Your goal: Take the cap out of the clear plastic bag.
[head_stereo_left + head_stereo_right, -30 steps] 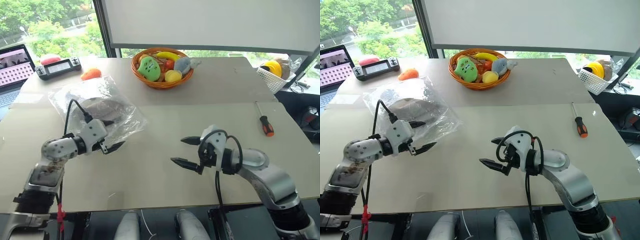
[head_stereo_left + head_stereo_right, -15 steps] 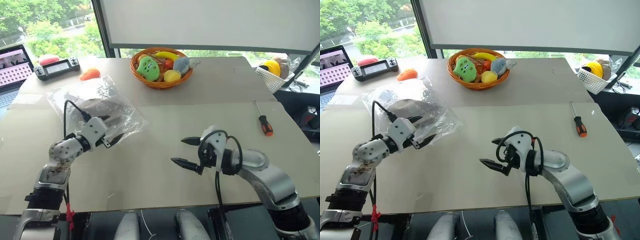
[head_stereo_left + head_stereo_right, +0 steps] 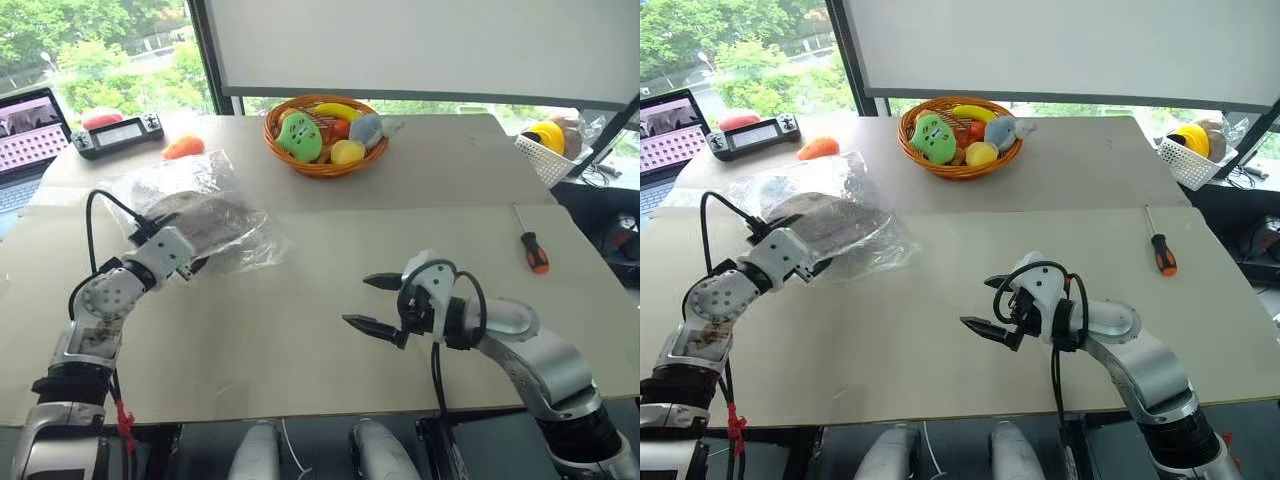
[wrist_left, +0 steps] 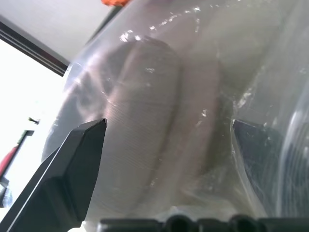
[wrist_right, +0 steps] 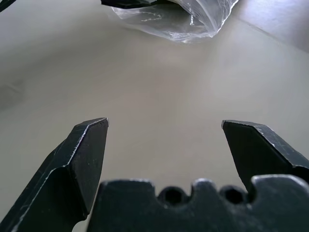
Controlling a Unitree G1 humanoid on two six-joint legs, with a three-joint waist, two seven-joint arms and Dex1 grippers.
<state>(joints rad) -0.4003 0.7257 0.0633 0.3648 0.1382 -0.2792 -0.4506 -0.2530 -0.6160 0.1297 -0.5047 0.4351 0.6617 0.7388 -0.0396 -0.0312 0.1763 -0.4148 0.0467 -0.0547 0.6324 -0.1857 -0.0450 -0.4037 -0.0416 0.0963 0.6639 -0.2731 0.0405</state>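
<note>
Beige table (image 3: 330,230), fruit basket (image 3: 322,135) (near window (image 3: 90,45)), screwdriver (image 3: 529,244)

Our left gripper (image 4: 166,130) reaches up and to the right with its forearm angled up from the lower left corner of the head view, its two black fingers (image 4: 77,164) spread wide. Our right gripper (image 3: 372,303) sits at about five o'clock in the head view, pointing toward nine o'clock, jaws wide apart and holding nothing.
</note>
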